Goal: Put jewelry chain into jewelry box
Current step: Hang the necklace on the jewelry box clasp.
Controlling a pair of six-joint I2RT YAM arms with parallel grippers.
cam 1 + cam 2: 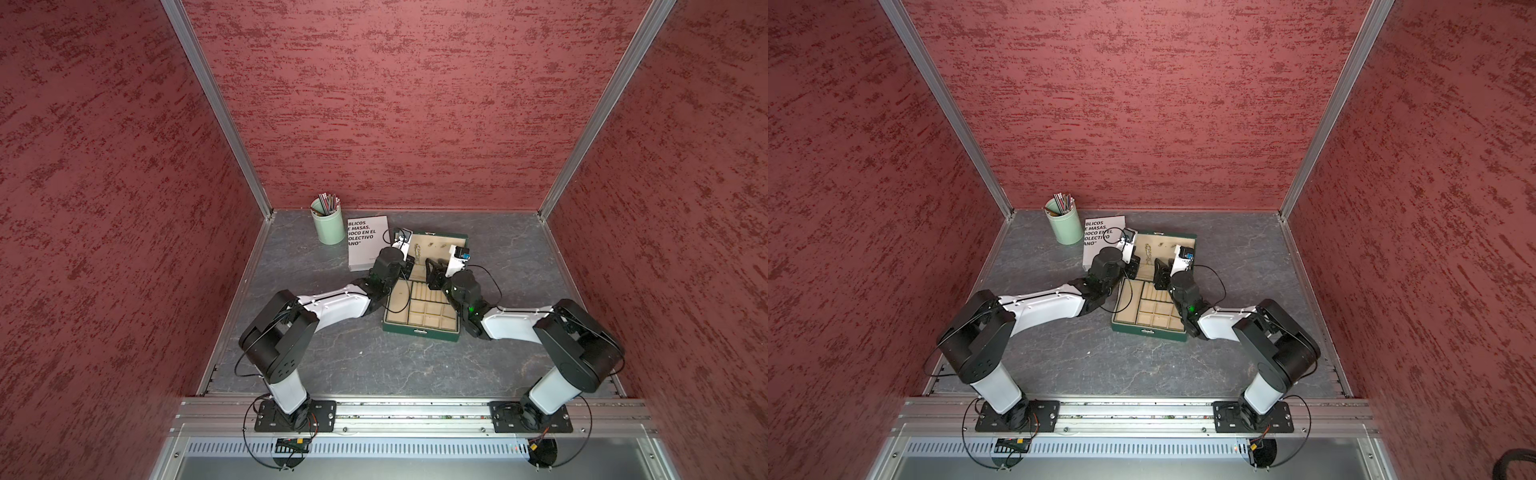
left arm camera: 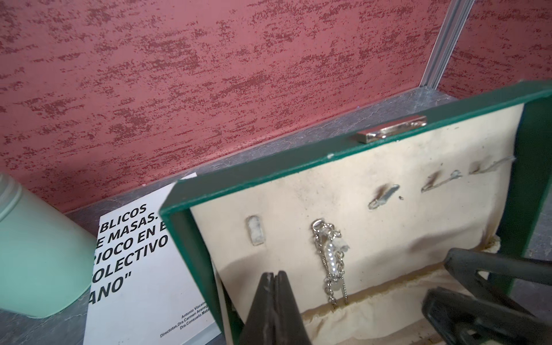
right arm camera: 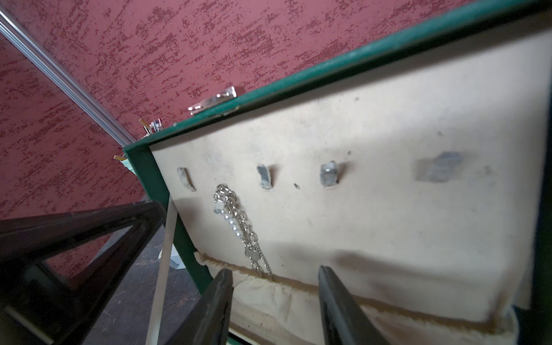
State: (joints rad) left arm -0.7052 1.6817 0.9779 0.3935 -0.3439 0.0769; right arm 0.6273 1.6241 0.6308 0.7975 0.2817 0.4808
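L pincer (image 2: 273, 283), tips together & empty, sits at the inner face of the jewelry box (image 1: 422, 332) lid (image 2: 388, 209). R pincer (image 3: 274, 270), jaws apart & empty, faces the lid's pocket (image 3: 298, 301). Jewelry chain (image 3: 236, 221) hangs on the lid lining w/ its lower end tucked in that pocket, prob. so it can't swing or tangle when the lid shuts. Neither pincer touches it. Looks placed, task approx done. Box's base compartments (image 1: 428, 309) show no chain.

A dark grey veined tabletop (image 1: 332, 365) carries a pale green cylindrical pencil cup (image 1: 328, 227) at the far left, a white booklet with black lettering (image 1: 368, 249) beside it, and an open dark green jewelry box (image 1: 420, 332) centrally.
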